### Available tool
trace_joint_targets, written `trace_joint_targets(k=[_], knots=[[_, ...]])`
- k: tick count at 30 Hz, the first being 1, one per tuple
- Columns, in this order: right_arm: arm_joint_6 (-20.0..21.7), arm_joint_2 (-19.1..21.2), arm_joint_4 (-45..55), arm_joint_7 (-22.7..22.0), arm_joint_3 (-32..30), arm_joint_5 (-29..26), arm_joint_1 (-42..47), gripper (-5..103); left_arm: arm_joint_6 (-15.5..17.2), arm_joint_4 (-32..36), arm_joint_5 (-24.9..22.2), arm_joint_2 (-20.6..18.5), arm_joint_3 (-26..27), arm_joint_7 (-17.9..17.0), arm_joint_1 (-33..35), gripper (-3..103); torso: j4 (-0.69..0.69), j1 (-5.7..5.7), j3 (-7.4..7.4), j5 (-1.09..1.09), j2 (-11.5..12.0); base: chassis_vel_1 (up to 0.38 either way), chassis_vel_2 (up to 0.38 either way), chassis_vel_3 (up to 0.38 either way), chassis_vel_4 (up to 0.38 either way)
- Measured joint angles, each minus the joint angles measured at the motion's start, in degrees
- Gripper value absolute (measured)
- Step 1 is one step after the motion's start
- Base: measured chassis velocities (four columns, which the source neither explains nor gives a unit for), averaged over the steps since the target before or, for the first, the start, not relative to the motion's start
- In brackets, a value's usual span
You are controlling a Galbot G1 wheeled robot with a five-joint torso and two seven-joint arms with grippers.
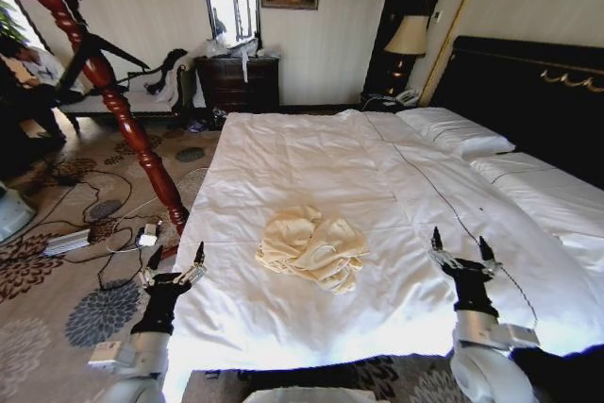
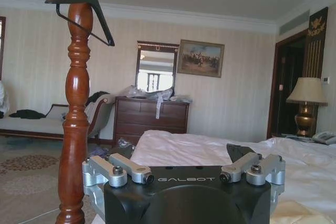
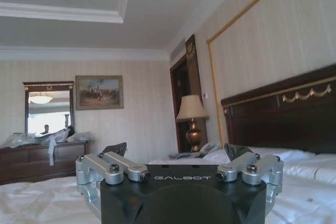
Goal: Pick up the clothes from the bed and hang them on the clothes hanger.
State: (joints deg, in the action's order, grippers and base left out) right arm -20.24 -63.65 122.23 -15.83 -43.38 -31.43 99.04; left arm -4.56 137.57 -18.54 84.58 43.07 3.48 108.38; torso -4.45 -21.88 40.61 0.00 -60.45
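The very wide bed (image 1: pixel 311 153) with its white duvet and black gold-trimmed headboard spreads before me. At its left edge rises the tall red-brown turned-wood coat stand (image 1: pixel 104 82), and the slim black triangular clothes hanger (image 2: pixel 84 11) hangs from it high up. The pale cream-yellow clothes (image 1: pixel 311 247) lie crumpled on the duvet near the bed's foot, between my two arms and touching neither. My left gripper (image 1: pixel 176 266) and right gripper (image 1: pixel 461 254) are both spread open, holding nothing; each black housing reads "GALBOT".
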Motion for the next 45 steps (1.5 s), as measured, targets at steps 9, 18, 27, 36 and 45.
trace_joint_targets(k=[9, 18, 27, 36, 45], knots=[[11.8, 8.6, 5.0, -7.0, 2.4, -24.3, -1.5, 100, -0.8, -1.2, 3.3, 0.5, 0.4, 0.5, 0.7, 100, -0.02, 0.0, 0.0, -0.01, 0.0, 0.0, 0.0, 0.0, 0.0], [25.6, 21.4, 4.6, -15.1, 5.3, -51.7, -12.6, 100, -1.9, -6.3, 8.8, 2.2, -0.1, 0.1, 1.1, 100, -0.01, 0.0, 0.0, -0.01, 0.0, 0.0, 0.0, 0.0, 0.0], [26.9, 16.5, -5.2, -18.1, 17.1, -53.9, -21.4, 100, -2.4, -9.9, 9.8, 3.1, -0.4, -0.9, 1.0, 100, -0.03, 0.0, 0.01, 0.01, 0.0, 0.0, 0.0, 0.0, 0.0], [27.2, 6.9, -15.0, -17.0, 25.9, -52.0, -30.2, 102, -2.4, -10.9, 8.9, 3.4, 0.3, -1.4, 0.8, 100, -0.01, 0.0, 0.0, -0.02, 0.0, 0.0, 0.0, 0.0, 0.0], [25.4, 4.8, -15.9, -15.4, 26.9, -49.1, -30.3, 72, -2.4, -10.5, 8.7, 3.5, 0.1, -1.6, 0.8, 100, -0.02, 0.0, 0.0, -0.01, 0.0, 0.0, 0.0, 0.0, 0.0]])
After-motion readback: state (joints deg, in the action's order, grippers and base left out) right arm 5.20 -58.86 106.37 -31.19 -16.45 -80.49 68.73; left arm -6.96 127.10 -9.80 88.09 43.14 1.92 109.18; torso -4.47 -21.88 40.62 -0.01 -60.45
